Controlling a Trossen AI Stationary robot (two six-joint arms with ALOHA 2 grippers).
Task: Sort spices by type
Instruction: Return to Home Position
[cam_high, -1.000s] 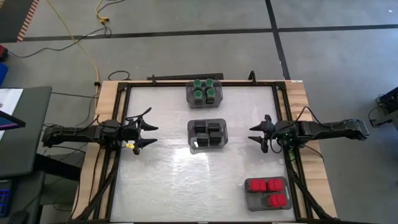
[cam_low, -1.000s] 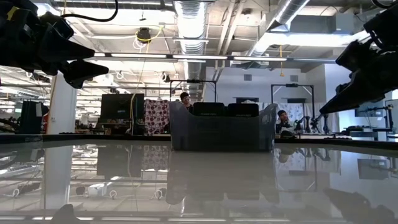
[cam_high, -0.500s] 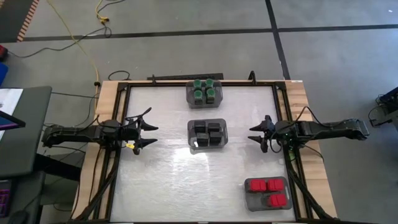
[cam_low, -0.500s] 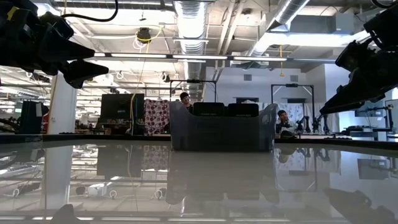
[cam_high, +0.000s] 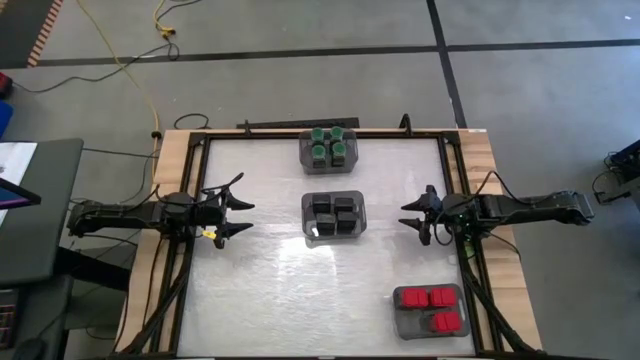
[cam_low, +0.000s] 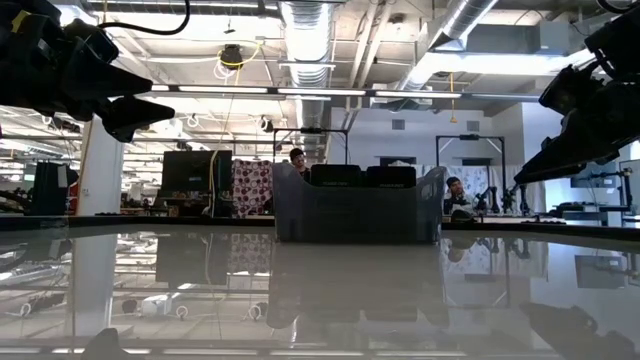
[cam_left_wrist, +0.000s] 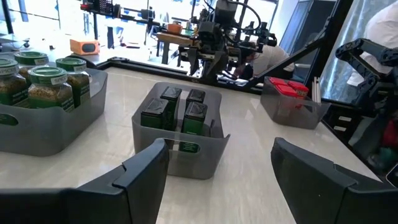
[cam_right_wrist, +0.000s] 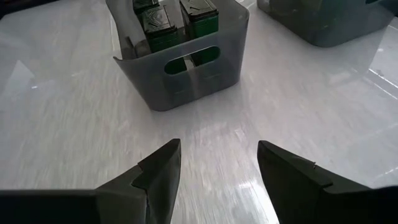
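Spice jars stand in three grey bins on the white table. Green-capped jars (cam_high: 328, 148) fill the bin at the far edge. Black-topped green jars (cam_high: 334, 214) sit in the middle bin (cam_left_wrist: 178, 142). Red-capped jars (cam_high: 432, 309) are in the bin at the near right. My left gripper (cam_high: 248, 217) hovers open at the table's left side, level and pointing at the middle bin, with nothing between its fingers (cam_left_wrist: 143, 168). My right gripper (cam_high: 404, 215) hovers open at the right side, tipped down toward the same bin (cam_right_wrist: 186, 65), and is empty.
A dark frame rail (cam_high: 455, 200) runs around the tabletop. Bare white surface (cam_high: 290, 290) lies between the bins and toward the near left. In the low view the middle bin (cam_low: 358, 205) stands at centre, and people sit in the room beyond the table.
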